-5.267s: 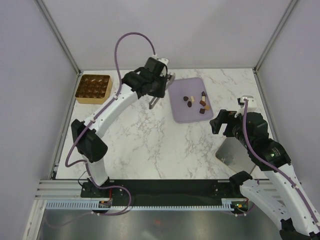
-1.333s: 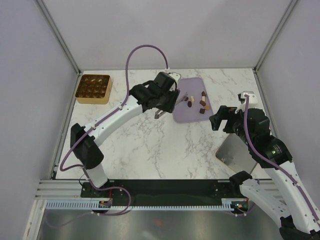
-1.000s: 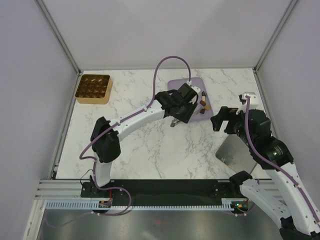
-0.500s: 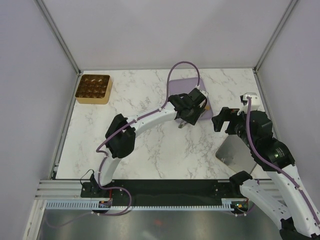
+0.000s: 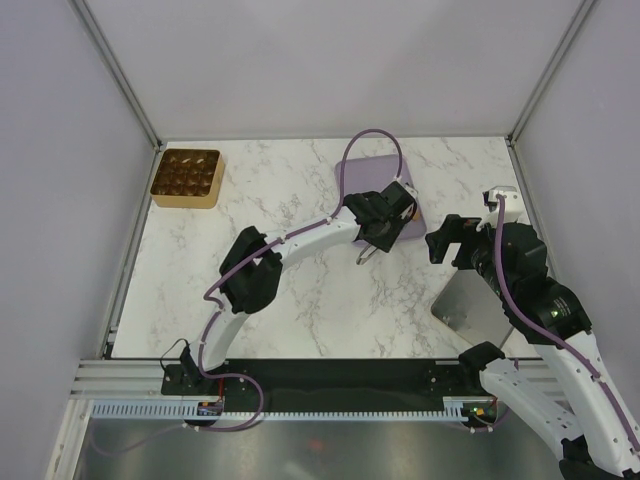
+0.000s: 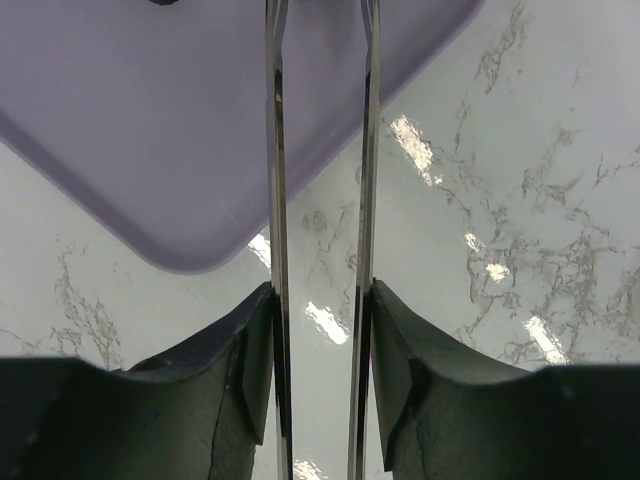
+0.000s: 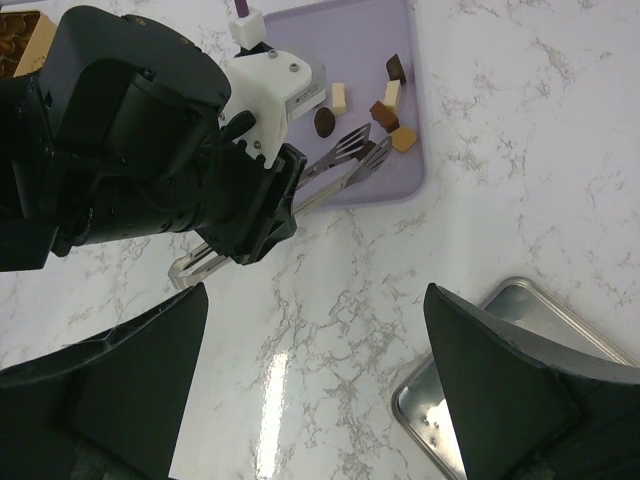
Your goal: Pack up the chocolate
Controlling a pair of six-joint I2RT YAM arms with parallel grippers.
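Observation:
Several small chocolate pieces (image 7: pixel 382 110), dark brown, tan and cream, lie on the lilac tray (image 7: pixel 395 178). In the top view my left arm hides most of them. My left gripper (image 5: pixel 385 215) hangs over the tray's near edge, shut on metal tongs (image 7: pixel 358 152). The serrated tong tips lie just left of the tan piece, with a dark brown piece between them. In the left wrist view the two tong blades (image 6: pixel 275 200) run up between my fingers (image 6: pixel 250 350) over the lilac tray (image 6: pixel 130 130). My right gripper (image 7: pixel 320 400) stands open and empty over bare marble near the tray.
The golden-brown compartmented box (image 5: pixel 186 177) sits at the table's far left corner. A flat metal tray (image 5: pixel 468 305) lies under my right arm near the right edge, its corner also showing in the right wrist view (image 7: pixel 520 370).
My left arm has swung right from the table's middle, carrying the tongs over the lilac tray and covering the chocolate. The right arm has barely moved.

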